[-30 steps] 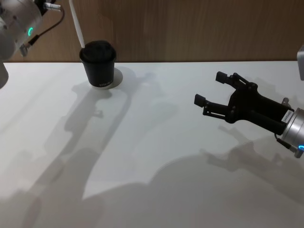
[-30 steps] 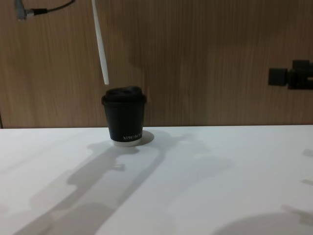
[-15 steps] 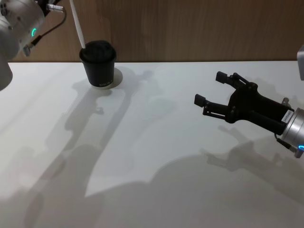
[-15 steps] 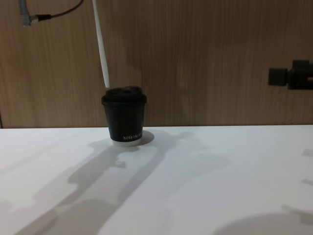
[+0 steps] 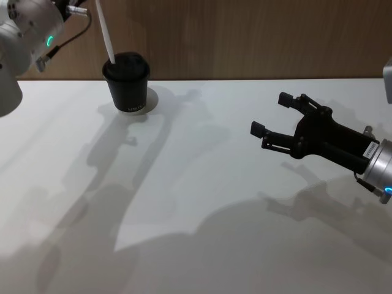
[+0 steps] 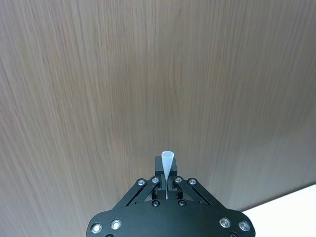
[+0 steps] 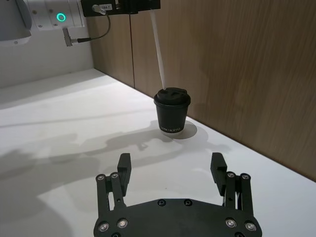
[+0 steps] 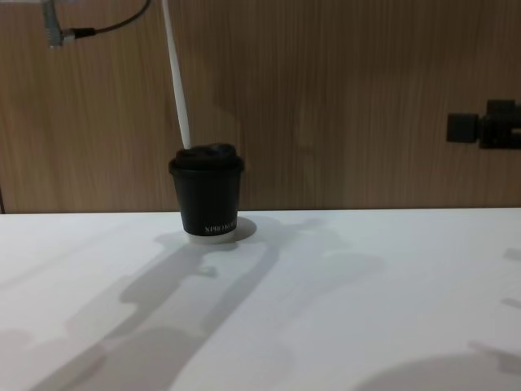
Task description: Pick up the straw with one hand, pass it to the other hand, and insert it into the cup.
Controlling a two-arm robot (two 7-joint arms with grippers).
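Black cup (image 5: 127, 82) near the desk's (image 5: 202, 184) far left edge, white straw (image 5: 104, 30) tip at its lid, left gripper (image 6: 167, 186) pinching the straw, right gripper (image 5: 277, 116) wide open, holding nothing, over the right side

A lab-like test room; plain white table (image 5: 202, 184) set against a wood-panelled wall (image 8: 342, 90).

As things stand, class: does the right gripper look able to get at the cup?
Probably yes. The right gripper hovers open over bare table, facing the cup; only the straw, held by the left gripper, crowds the lid.
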